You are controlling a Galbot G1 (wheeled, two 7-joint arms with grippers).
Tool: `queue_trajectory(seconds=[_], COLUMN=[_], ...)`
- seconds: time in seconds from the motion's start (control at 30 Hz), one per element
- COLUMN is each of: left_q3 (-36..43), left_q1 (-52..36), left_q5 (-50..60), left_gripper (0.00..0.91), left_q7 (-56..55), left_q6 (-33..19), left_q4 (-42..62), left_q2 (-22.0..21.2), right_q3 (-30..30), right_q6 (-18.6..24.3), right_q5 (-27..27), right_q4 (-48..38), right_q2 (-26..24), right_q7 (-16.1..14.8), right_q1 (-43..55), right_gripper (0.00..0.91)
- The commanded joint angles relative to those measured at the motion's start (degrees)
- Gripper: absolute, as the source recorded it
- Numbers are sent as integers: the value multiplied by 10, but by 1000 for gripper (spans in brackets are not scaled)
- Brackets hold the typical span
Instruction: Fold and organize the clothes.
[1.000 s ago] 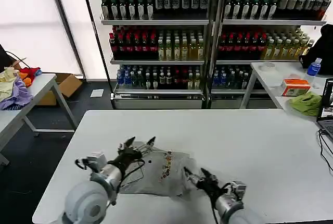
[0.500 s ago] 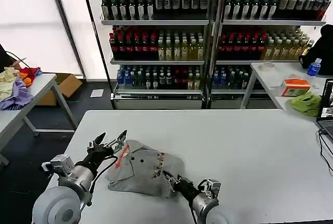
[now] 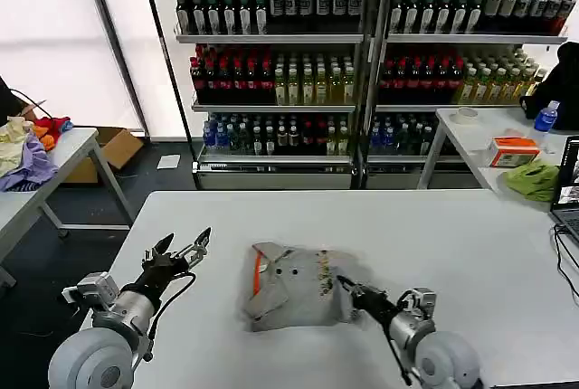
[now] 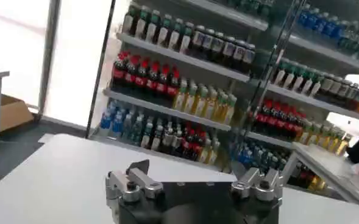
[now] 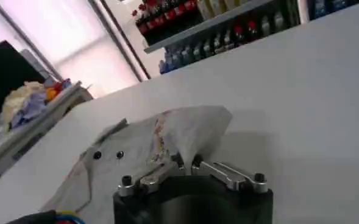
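I am holding my left gripper [image 3: 181,248] above the table [image 3: 470,226], to the left of the shirt [image 3: 294,285] and well apart from it. Its fingers are spread open and are carrying nothing.

The shirt is lying folded flat on the table, between my two grippers and closer to the right one. It is grey, with orange trim and two dark buttons facing up. Its long axis is running about across the table, from the trim side toward my right gripper.

My right gripper [image 3: 348,291] is touching the right edge of the shirt. In the right wrist view its fingers [image 5: 167,165] are shut on a raised fold of the cloth but starting to open, so I judge it is letting go of the shirt there. For the next move the shirt is lying to the left of this gripper, and my right arm is the nearer one; my left gripper must travel right to reach the trim side.
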Motion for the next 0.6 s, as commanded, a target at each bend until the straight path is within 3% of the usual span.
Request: queue_trajectory(seconds=[0.03, 0.07, 0.13, 0.2, 0.3, 0.5, 0.6], left_q3=[1, 5, 12, 17, 19, 11, 6], left_q1=[-2, -3, -4, -1, 3, 11, 20], left_q5=[1, 10, 19, 26, 35, 39, 44], left_gripper=[907, 907, 907, 907, 907, 907, 907], left_q7=[-18, -18, -19, -17, -15, -9, -3], left_q6=[1, 1, -2, -3, -3, -2, -4], left_q4=[7, 9, 14, 13, 6, -11, -17], left_q2=[-29, -37, -56, -64, -67, -67, -65], right_q3=[88, 87, 88, 88, 111, 124, 75], right_q6=[10, 19, 31, 57, 33, 35, 54], right_q5=[-69, -70, -84, -131, -144, -149, -164], right_q4=[-32, -33, -37, -37, -25, -23, -3], right_q2=[-83, -79, -68, -70, -89, -76, -45], right_q7=[-45, -43, -42, -52, -62, -17, 22], right_q1=[-1, 1, 7, 10, 4, 13, 40], right_gripper=[40, 907, 907, 907, 907, 907, 907])
